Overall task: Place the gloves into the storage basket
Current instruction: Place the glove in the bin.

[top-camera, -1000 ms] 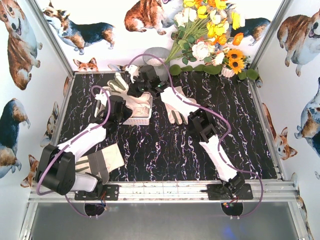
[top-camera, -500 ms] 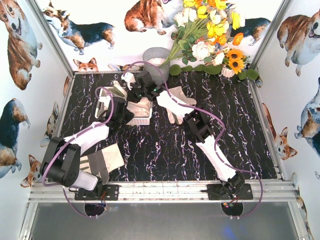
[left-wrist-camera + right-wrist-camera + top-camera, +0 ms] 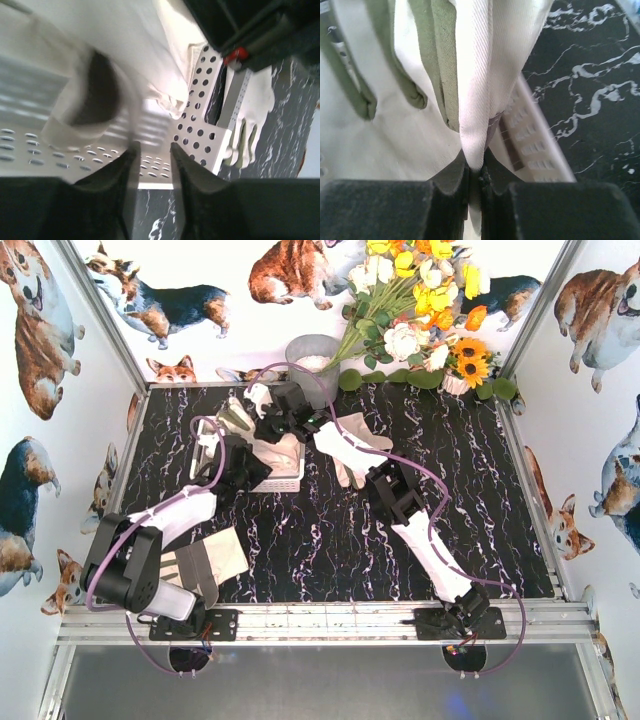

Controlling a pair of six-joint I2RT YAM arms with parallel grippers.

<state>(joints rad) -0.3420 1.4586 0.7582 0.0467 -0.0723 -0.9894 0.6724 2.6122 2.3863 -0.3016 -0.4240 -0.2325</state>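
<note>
— What's your right side doing?
— My right gripper (image 3: 476,176) is pinched tight on a fold of a cream glove (image 3: 475,75); the glove hangs down over the storage basket (image 3: 283,481), with darker patches showing on its left in the wrist view.

— And the left?
— My left gripper (image 3: 153,148) points into the basket from its left side; the fingers are slightly parted with nothing between them; through the gap I see the slotted floor and the dark table top beyond the basket's edge; a blurred part of the hanging glove is above them.

— Other gloves?
— A second glove (image 3: 259,106) lies flat on the table (image 3: 330,540) just beside the basket's right wall, partly under my right arm (image 3: 420,530); a third glove (image 3: 225,555) lies near the front edge beside my left arm (image 3: 170,520), a grey patch showing.

— Anything else?
— A grey bucket (image 3: 310,350) and flowers (image 3: 420,310) stand at the back, apart from the basket.
</note>
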